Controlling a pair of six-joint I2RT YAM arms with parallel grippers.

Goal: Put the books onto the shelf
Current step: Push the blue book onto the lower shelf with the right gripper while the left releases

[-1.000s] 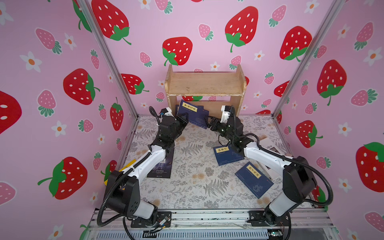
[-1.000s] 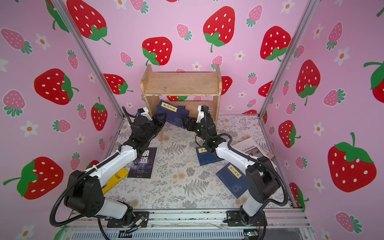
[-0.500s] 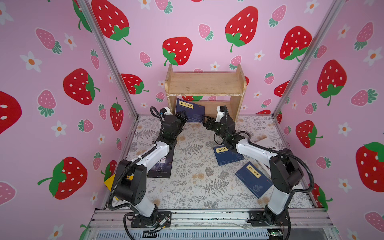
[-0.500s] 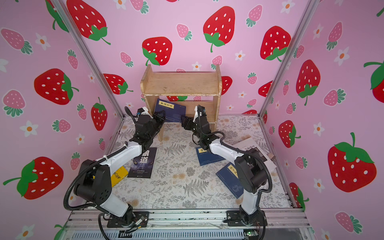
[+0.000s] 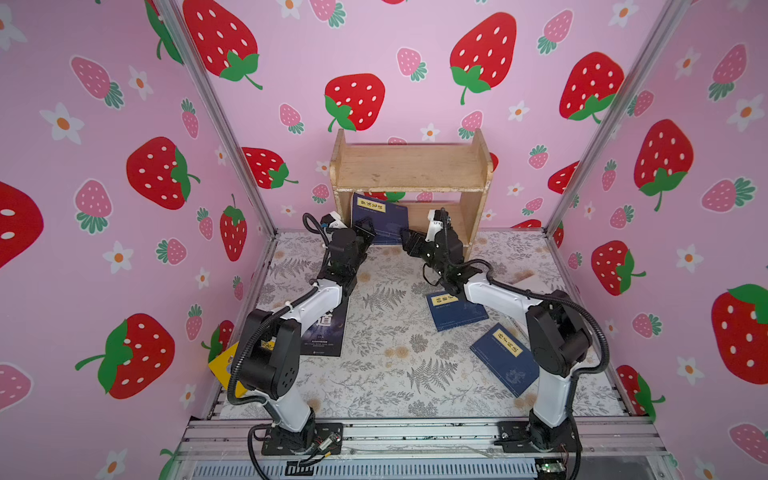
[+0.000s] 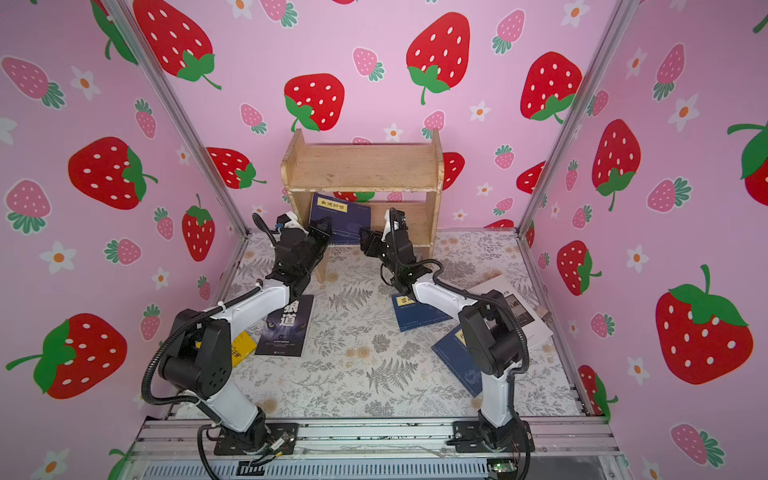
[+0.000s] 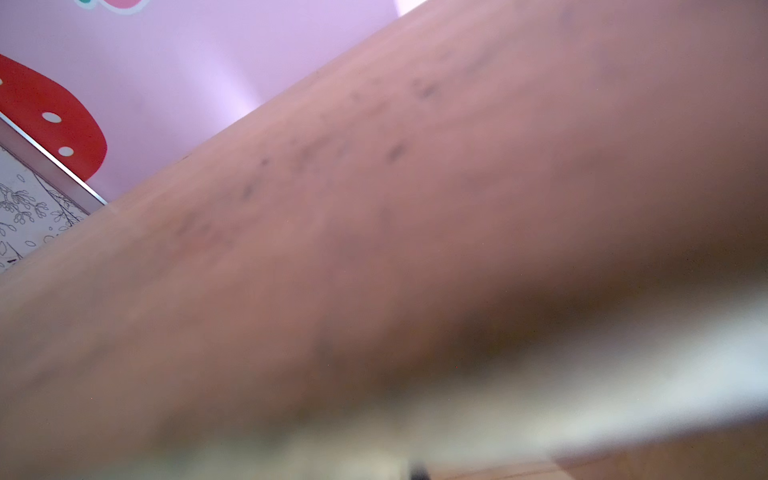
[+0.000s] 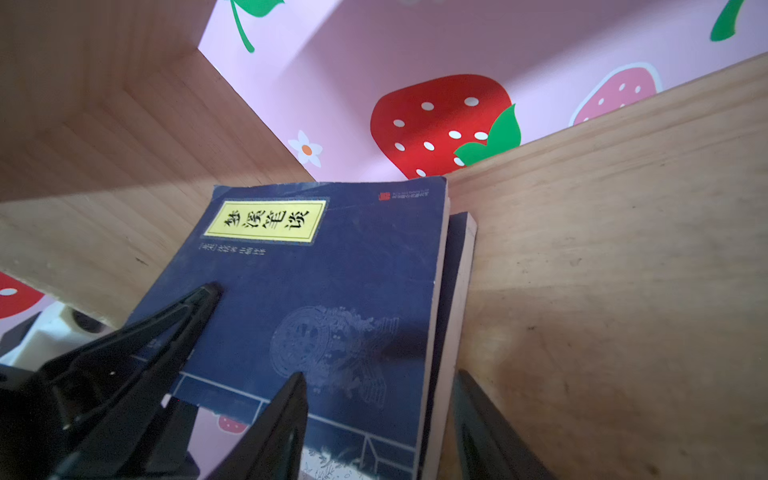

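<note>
The wooden shelf [image 5: 409,166] [image 6: 361,166] stands against the back wall. A navy book with a yellow label [image 5: 384,216] [image 8: 332,270] leans in its lower tier. My left gripper [image 5: 368,230] is shut on that book's lower left edge. My right gripper [image 5: 409,241] [image 8: 380,374] is open, its jaws either side of the book's right edge. A second navy book [image 8: 459,257] stands just behind, against the shelf board [image 8: 623,270]. The left wrist view is mostly blurred shelf wood [image 7: 374,208].
Two navy books [image 5: 455,309] [image 5: 505,359] lie on the floral mat at the right. A black book [image 5: 328,332] and a yellow one [image 5: 224,365] lie under the left arm. A white book [image 6: 515,307] lies near the right wall.
Both grippers have moved back toward the shelf, carrying the navy book from in front of it into the lower tier. The right jaws have narrowed around its edge.
</note>
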